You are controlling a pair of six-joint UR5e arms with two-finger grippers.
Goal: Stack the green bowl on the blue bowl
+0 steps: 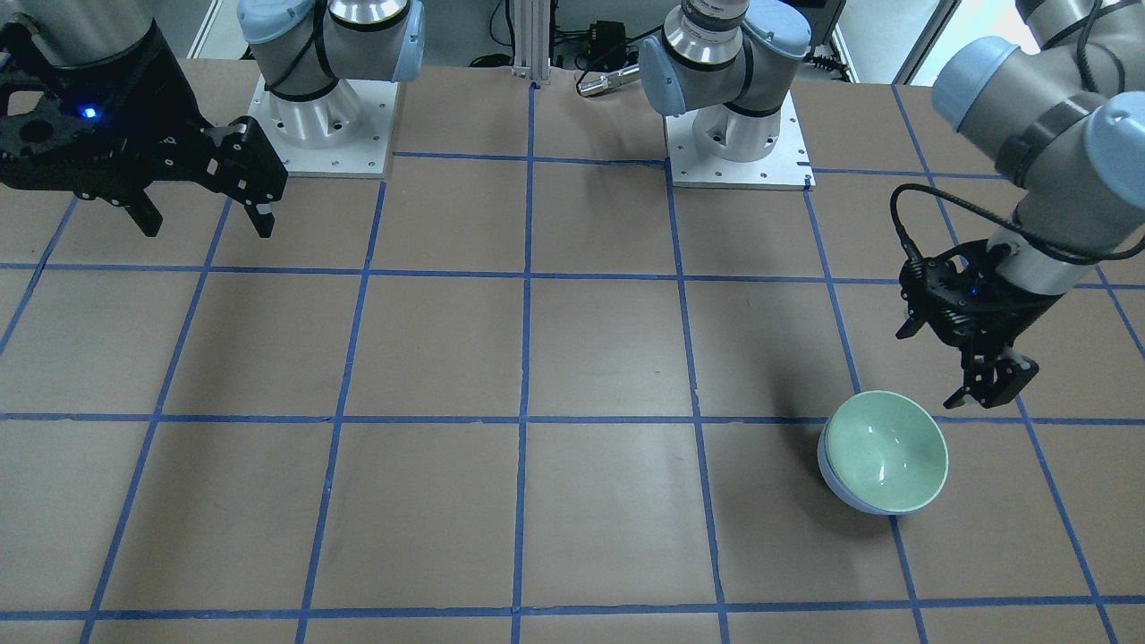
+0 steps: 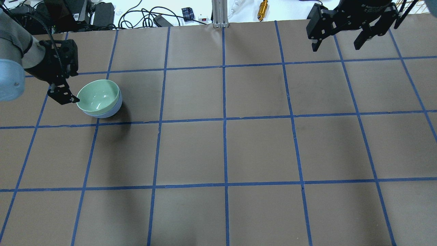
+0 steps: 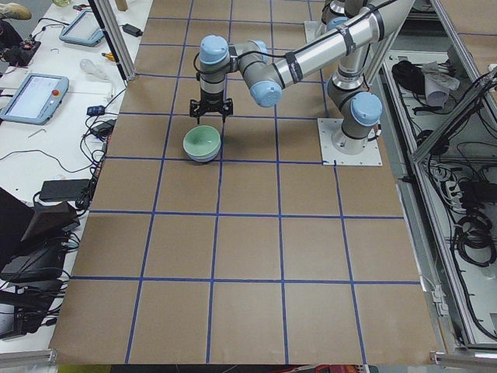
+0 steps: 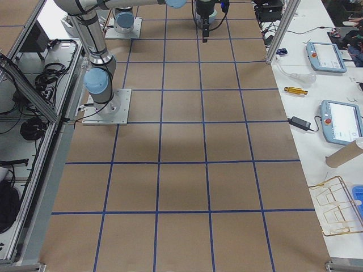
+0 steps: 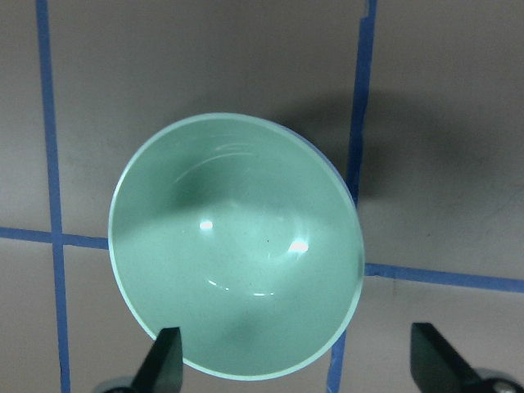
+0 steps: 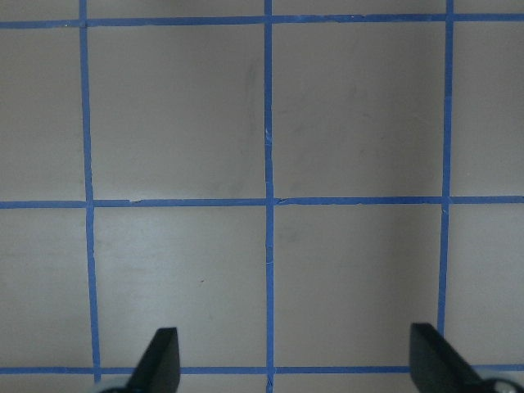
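The green bowl [image 1: 886,452] sits nested inside the blue bowl [image 1: 836,487], slightly tilted; only a crescent of the blue bowl's side shows [image 2: 112,109]. My left gripper [image 1: 984,394] is open and empty, well above the stack, not touching it. In the left wrist view the green bowl [image 5: 236,250] fills the middle, with my two fingertips [image 5: 166,356] spread wide at the bottom edge. My right gripper [image 2: 336,46] is open and empty, raised over the far right of the table, far from the bowls.
The table [image 2: 225,150] is brown with a grid of blue tape lines. The two arm bases [image 1: 322,116] stand at the robot's side. Cables and tools lie beyond the far table edge [image 2: 153,17]. The right wrist view shows only bare table [image 6: 270,205].
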